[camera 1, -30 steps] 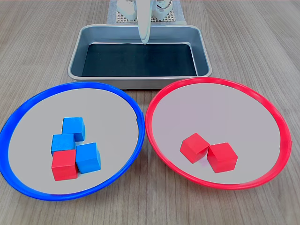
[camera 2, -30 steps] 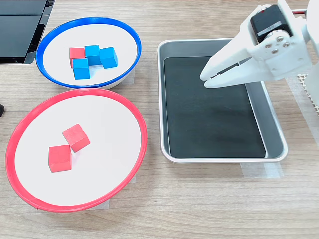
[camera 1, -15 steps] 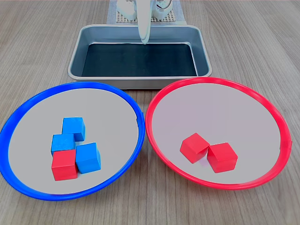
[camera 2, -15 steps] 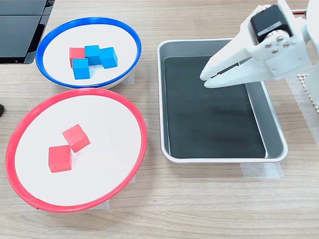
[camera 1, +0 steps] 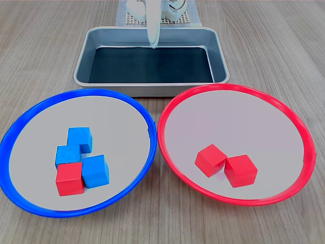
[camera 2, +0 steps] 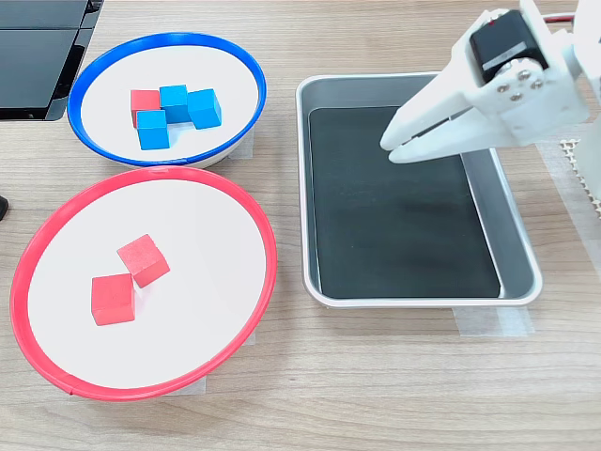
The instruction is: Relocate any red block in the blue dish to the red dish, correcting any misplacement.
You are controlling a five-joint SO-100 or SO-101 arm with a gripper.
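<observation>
The red block [camera 1: 69, 179], a matte cube, lies in the glossy-rimmed round blue dish [camera 1: 30, 122] touching two blue cubes [camera 1: 95, 171]. The white plastic hand [camera 2: 392, 149] hangs closed and empty over the rectangular metal tray [camera 2: 521, 272]; the red dish [camera 1: 284, 109] holds two red cubes [camera 1: 240, 170].

Gripper [camera 2: 391, 150] shifted slightly since the earlier frames: in the second exterior view its tip sits a bit higher in frame and a touch toward the second exterior view's right, whole white arm head nudged toward that view's left. In the first exterior view the gripper [camera 1: 153, 44] tip moved a little toward the first exterior view's left, over the tray's [camera 1: 81, 65] far edge. Jaws look closed as before.
</observation>
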